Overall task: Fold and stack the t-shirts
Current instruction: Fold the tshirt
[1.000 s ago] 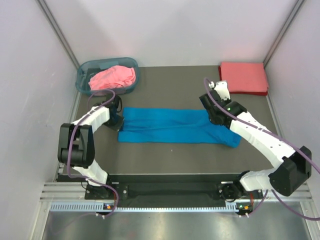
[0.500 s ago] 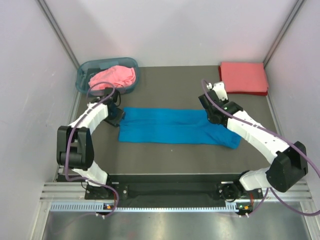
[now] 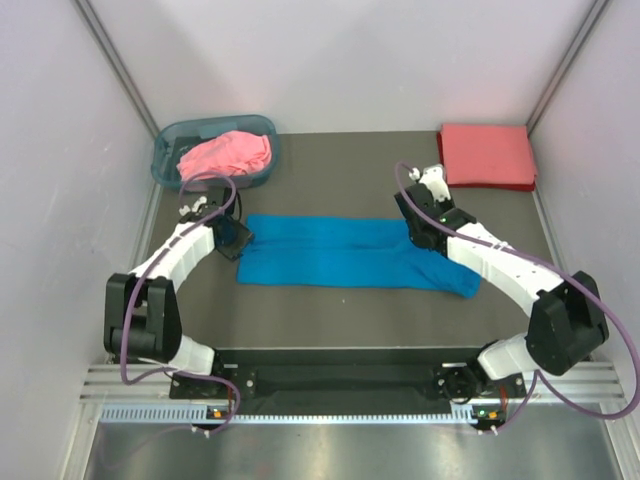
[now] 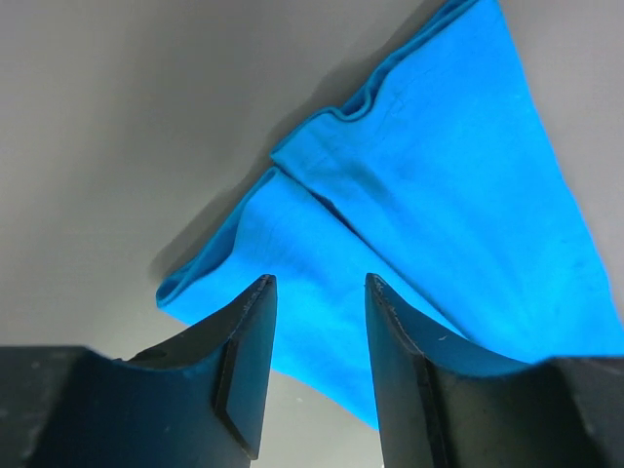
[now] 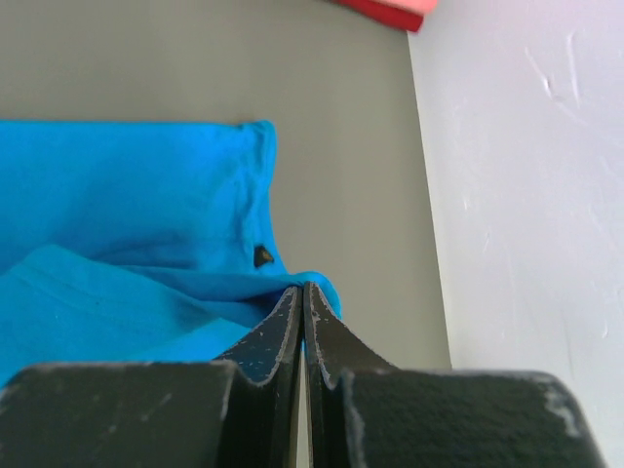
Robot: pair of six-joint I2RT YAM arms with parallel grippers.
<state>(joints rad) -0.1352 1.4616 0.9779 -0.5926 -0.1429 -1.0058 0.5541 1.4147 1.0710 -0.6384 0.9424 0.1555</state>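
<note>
Blue t-shirt (image 3: 345, 253) lay flat mid-table (image 3: 340, 320), already folded to a long strip, with its long axis running left-right across both arms. One end per arm, so neither was nearer overall: each owned its own end.

Left gripper (image 4: 317, 285) sat over the left end, about midway between its corners. Its jaws were parted a moderate gap and held nothing; the wrist view showed cloth beneath and between the fingers, with layered hems ahead of the tips. The strip ran away from it to the right.

Right gripper (image 5: 303, 290) was at the right end, short of the far edge, with its jaws pressed together. A ridge of blue cloth rose into the tips, so we read it as a pinch on that ridge, though the contact itself was hidden.

Pink t-shirt (image 3: 228, 155) was bunched in the basket (image 3: 165, 150) at far left. Coral-red t-shirt (image 3: 487, 155) lay folded at the far-right corner, well apart from the strip.

Our read: the next fold goes end-to-end along that axis, and the left side had just opened and risen.
</note>
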